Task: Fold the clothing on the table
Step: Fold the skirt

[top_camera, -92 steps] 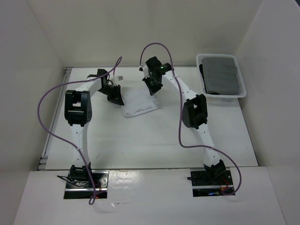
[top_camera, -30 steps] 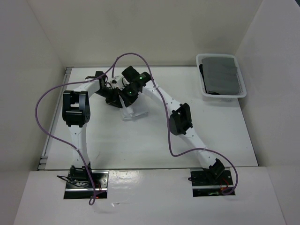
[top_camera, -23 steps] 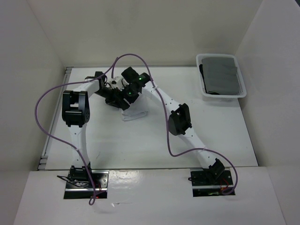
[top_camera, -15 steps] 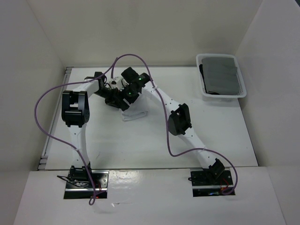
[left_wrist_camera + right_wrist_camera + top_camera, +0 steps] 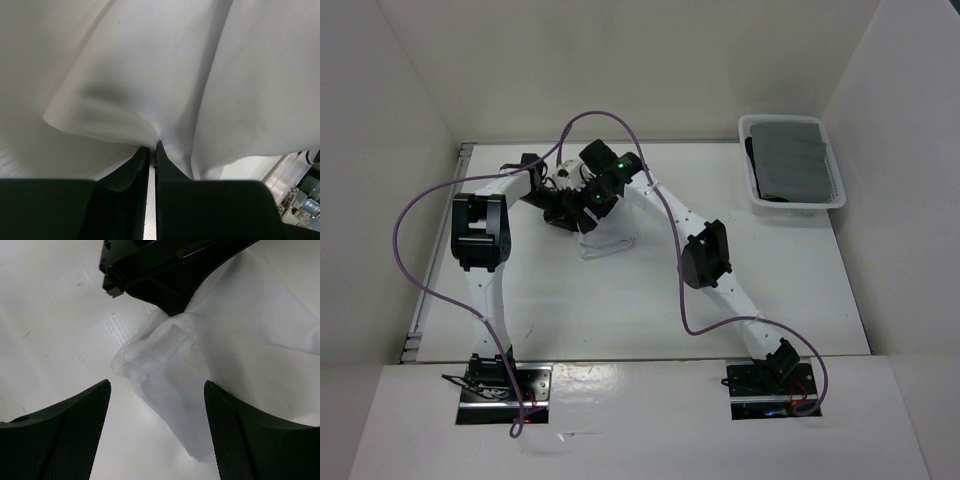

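Two grippers are meeting over the clothing (image 5: 610, 240), which is lying on the table (image 5: 620, 310) toward its far edge, somewhat left of the middle. From above, the wrists are covering most of the fabric, so only a small white patch is showing on their near side, and the outline of the whole piece is hard to make out. The left gripper (image 5: 152, 148) is pinching a fold of the clothing between jaws pressed nearly together. The fabric is rising from the tips and filling the wrist view, its edges running off the frame. The right gripper (image 5: 157, 390) is hovering with jaws spread wide and gripping nothing, a crumpled corner of the clothing lying on the table just ahead of the gap. Part of the left gripper's dark body is cutting across the top of that view. At the far right corner a white basket (image 5: 835, 197) is holding a dark grey cloth (image 5: 792, 158).
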You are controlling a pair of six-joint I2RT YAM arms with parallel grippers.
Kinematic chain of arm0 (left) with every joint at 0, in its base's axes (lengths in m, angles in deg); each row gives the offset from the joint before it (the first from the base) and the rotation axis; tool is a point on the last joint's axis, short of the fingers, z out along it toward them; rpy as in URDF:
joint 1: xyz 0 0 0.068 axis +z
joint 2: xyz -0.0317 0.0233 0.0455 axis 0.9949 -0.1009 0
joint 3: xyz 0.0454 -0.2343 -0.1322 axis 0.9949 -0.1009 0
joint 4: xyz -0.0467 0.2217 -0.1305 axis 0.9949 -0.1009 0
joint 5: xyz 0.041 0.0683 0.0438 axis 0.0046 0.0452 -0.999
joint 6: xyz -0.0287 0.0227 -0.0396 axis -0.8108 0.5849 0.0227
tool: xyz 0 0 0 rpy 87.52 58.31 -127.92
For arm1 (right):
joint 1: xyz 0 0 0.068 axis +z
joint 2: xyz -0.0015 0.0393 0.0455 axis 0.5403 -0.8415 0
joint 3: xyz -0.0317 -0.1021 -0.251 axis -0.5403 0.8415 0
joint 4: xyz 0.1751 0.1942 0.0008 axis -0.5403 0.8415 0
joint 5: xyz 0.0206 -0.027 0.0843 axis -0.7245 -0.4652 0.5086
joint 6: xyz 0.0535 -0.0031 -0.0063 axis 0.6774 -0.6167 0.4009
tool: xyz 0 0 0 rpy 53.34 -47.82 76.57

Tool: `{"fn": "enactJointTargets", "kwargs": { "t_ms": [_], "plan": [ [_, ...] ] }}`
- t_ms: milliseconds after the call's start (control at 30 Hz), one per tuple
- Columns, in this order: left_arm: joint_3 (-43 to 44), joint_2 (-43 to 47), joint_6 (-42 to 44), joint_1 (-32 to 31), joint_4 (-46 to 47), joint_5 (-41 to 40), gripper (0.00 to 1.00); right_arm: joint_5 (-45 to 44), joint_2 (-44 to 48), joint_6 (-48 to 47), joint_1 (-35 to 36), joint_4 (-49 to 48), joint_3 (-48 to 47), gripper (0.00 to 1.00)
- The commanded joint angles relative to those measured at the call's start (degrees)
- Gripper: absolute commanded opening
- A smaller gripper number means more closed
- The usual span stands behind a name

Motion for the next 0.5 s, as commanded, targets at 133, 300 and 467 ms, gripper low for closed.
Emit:
{"fn": "enactJointTargets", "kwargs": {
  "t_ms": [133, 300, 467],
  "plan": [
    [-1.9, 0.3, 3.9, 0.3, -1.6, -5.3, 0.08, -0.3, 12.6, -3.4, -2.1, 0.4, 3.8, 0.80],
    [-1.9, 0.9, 3.9, 0.3, -1.6, -5.3, 0.08, 0.2, 14.5, -4.8, -2.1, 1.6, 5.6, 0.80],
    [-1.9, 1.4, 3.9, 0.3, -2.1, -4.7, 0.08, -1.9, 12.5, -5.3, -3.9, 1.6, 5.6, 0.80]
  ]
}}
